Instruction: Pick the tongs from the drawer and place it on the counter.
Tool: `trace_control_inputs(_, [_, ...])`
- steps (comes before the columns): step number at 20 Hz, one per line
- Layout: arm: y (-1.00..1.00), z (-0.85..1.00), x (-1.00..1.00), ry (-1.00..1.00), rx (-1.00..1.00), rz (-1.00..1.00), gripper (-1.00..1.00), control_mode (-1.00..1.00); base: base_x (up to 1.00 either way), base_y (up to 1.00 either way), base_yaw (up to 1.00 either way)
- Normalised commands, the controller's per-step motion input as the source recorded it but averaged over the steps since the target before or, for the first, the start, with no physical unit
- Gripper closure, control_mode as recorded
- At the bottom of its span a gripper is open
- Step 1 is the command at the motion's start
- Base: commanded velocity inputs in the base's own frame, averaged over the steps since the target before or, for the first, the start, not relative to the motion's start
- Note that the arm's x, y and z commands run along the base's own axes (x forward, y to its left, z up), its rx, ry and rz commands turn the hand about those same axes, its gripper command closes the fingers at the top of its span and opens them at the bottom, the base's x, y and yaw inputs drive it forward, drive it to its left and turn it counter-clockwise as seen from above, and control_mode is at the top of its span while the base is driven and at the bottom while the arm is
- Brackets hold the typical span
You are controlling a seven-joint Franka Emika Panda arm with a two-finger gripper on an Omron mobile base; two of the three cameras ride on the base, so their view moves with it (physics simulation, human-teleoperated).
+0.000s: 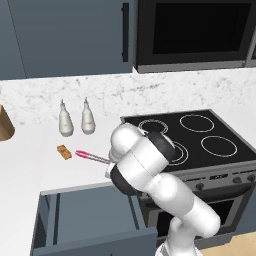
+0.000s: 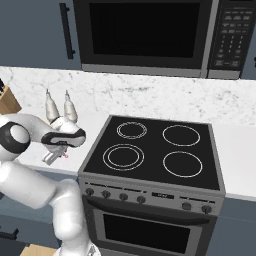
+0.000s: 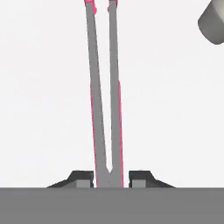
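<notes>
The counter (image 1: pixel 30 165) is a broad white worktop running left from the black stovetop (image 1: pixel 200 135), with a marbled backsplash (image 1: pixel 40 97) behind it and blue-grey wall cabinets (image 1: pixel 65 35) and a dark microwave (image 2: pixel 145 35) above. Below the counter's front edge the drawer (image 1: pixel 80 220) stands pulled out, a dark blue-grey box whose visible floor is bare. The white arm bends over the counter's front edge, just left of the stovetop, its bulk hiding the wrist in the left base view. Toward the counter's back edge stand two pale grey bottles (image 1: pixel 75 120) side by side, and a wooden block (image 1: pixel 5 125) sits at the far left. A small orange-brown block (image 1: pixel 63 151) lies near the middle of the worktop, just left of the tongs (image 1: pixel 90 156). The tongs stretch out over the white surface with the magenta end pointing left toward that block and the thin arms running back under the robot's wrist. In the hand view the gripper (image 3: pixel 108 180) is open around the tongs, its two dark fingertips (image 3: pixel 83 179) on either side of the joined end, while the two grey, pink-edged arms splay away over the counter; whether the tongs touch the surface cannot be told.
</notes>
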Motion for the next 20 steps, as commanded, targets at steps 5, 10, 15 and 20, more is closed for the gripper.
trace_control_inputs(5, [0.00, 0.00, 0.08, 0.00, 0.00, 0.00, -1.00, -1.00, 0.00, 0.00, 0.00])
trace_control_inputs(10, [0.00, 0.04, -0.15, 0.03, 0.00, 0.00, -1.00, -1.00, 0.00, 0.00, 0.00])
trace_control_inputs(15, [0.00, 0.53, -0.30, 0.01, 0.00, 0.00, -1.00, -1.00, 0.00, 0.00, 0.00])
trace_control_inputs(20, [0.00, 0.71, -0.61, 0.00, 0.00, 0.00, -1.00, -1.00, 0.00, 0.00, 0.00])
